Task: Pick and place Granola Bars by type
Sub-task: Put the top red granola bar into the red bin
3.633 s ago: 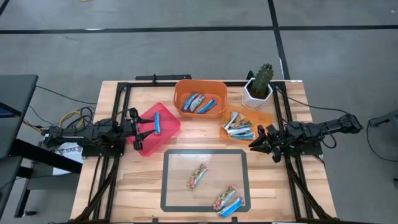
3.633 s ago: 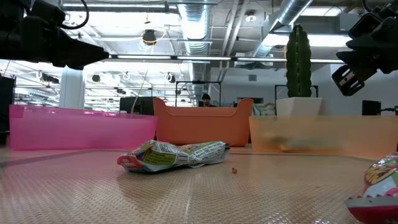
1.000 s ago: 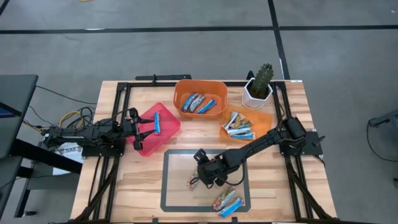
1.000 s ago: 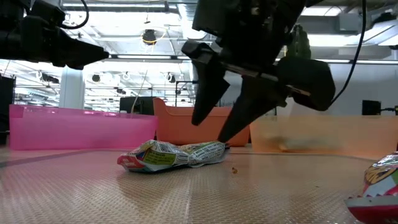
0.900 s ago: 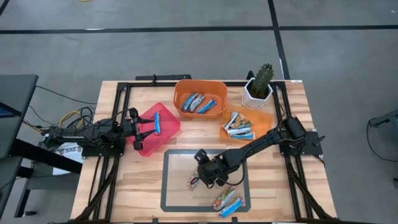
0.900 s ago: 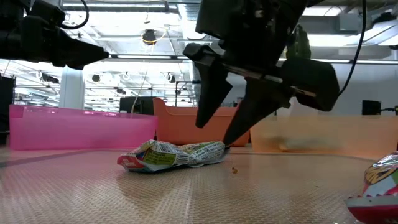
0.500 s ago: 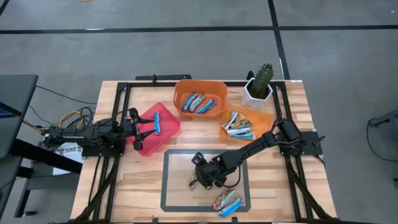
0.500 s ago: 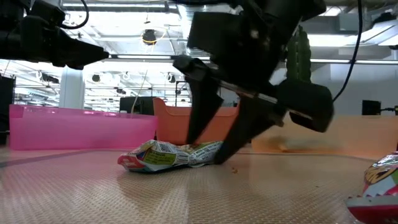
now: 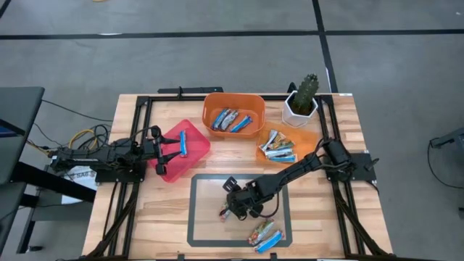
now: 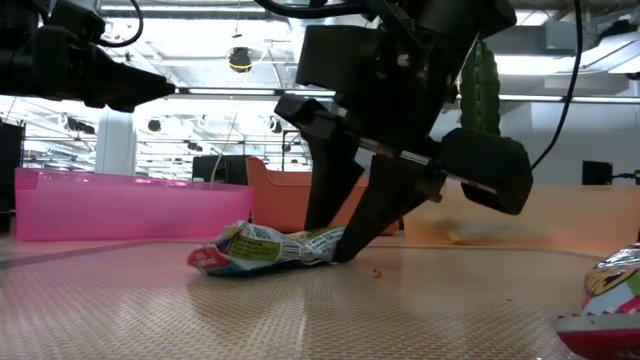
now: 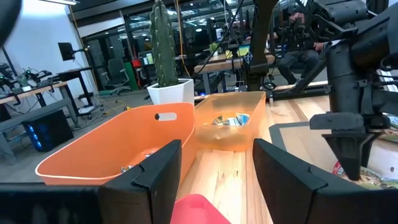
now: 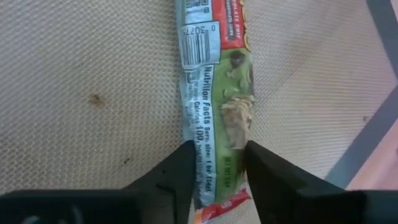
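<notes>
Right gripper point(image 10: 335, 245) now around granola bar point(image 10: 270, 247)

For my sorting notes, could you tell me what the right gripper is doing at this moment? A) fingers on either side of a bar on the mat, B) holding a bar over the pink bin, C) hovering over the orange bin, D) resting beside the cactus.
A: the right gripper is down on the mat, and its wrist view shows the bar lying between its fingers.

Glossy crinkled foil bar wrapper point(image 12: 214, 93), matt woven mat point(image 12: 81, 81), translucent plastic bins point(image 10: 120, 205)
</notes>
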`<move>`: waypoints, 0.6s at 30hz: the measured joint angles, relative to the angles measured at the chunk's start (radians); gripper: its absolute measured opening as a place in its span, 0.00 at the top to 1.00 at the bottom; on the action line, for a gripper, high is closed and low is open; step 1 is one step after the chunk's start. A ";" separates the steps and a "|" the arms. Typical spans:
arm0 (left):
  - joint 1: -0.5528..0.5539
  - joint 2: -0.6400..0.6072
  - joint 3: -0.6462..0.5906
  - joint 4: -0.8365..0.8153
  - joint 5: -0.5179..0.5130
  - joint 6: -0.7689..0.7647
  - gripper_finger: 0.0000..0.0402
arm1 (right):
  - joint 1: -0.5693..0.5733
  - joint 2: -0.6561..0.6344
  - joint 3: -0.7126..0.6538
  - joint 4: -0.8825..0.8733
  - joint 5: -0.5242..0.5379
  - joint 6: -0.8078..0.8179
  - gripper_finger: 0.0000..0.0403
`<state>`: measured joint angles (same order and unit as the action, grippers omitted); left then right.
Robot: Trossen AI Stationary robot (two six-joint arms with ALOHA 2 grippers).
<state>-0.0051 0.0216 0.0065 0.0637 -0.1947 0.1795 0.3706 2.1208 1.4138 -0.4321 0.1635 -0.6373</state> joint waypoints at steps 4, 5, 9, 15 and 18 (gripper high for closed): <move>0.000 0.000 0.000 0.000 0.000 0.000 0.52 | 0.000 0.006 0.001 0.003 0.001 0.000 0.75; 0.000 0.000 0.000 0.000 0.000 0.000 0.52 | 0.000 0.006 0.001 0.004 0.000 0.000 0.76; 0.000 0.000 0.000 0.000 0.000 0.000 0.52 | 0.000 -0.001 -0.001 0.012 -0.002 0.025 0.81; 0.000 0.000 0.000 0.000 0.000 0.000 0.52 | -0.013 -0.010 -0.005 0.046 -0.007 0.118 0.84; 0.000 0.000 0.000 0.000 0.000 0.000 0.52 | -0.020 -0.011 -0.005 0.082 -0.004 0.180 0.84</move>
<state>-0.0051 0.0216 0.0066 0.0635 -0.1944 0.1795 0.3503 2.1094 1.4090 -0.3502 0.1596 -0.4577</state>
